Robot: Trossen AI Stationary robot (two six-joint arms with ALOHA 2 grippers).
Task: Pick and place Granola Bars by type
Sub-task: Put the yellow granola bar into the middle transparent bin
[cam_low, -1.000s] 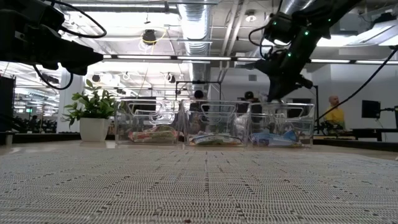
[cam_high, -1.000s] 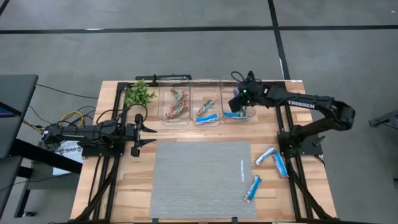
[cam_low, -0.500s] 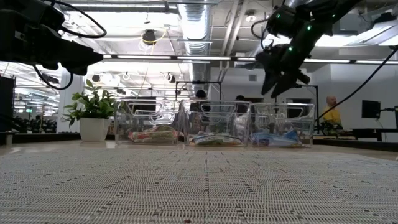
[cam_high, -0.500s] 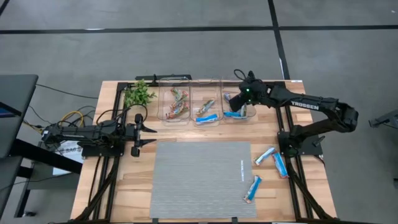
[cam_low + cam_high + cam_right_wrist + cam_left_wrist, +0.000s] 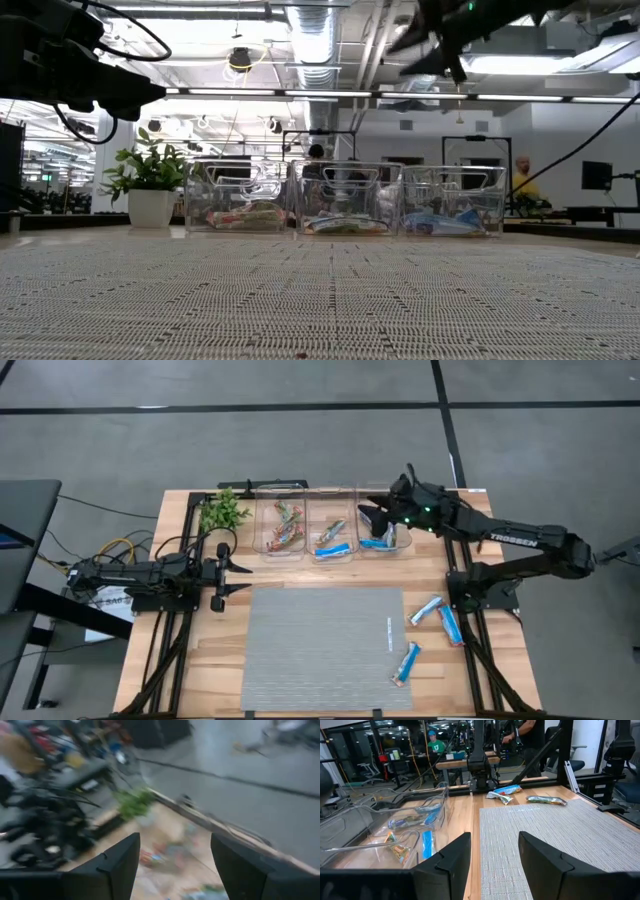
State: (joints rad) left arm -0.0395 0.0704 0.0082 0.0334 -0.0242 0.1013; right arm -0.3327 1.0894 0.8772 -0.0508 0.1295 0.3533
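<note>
Three clear bins stand in a row at the table's far edge. The left bin [image 5: 281, 522] holds red-green Granola Bars, the middle bin [image 5: 331, 532] a silvery and a blue one, the right bin [image 5: 386, 538] blue ones. Three more blue bars [image 5: 427, 610] [image 5: 451, 626] [image 5: 405, 663] lie flat on the wood at the right, also in the left wrist view [image 5: 504, 792]. My right gripper [image 5: 374, 516] [image 5: 432, 48] hangs open and empty above the right bin. My left gripper [image 5: 238, 577] [image 5: 495, 860] waits open, level, left of the mat.
A grey woven mat [image 5: 320, 650] covers the table's middle, with a small white strip [image 5: 390, 635] near its right edge. A potted green plant [image 5: 223, 512] stands left of the bins. Black frame rails run along both table sides. People show in the room behind.
My right gripper stood shut, pointing down into the right bin. It has opened, risen well clear of the bin and tipped up from steeply down to nearly level. Blue bars stay lying in that bin.
</note>
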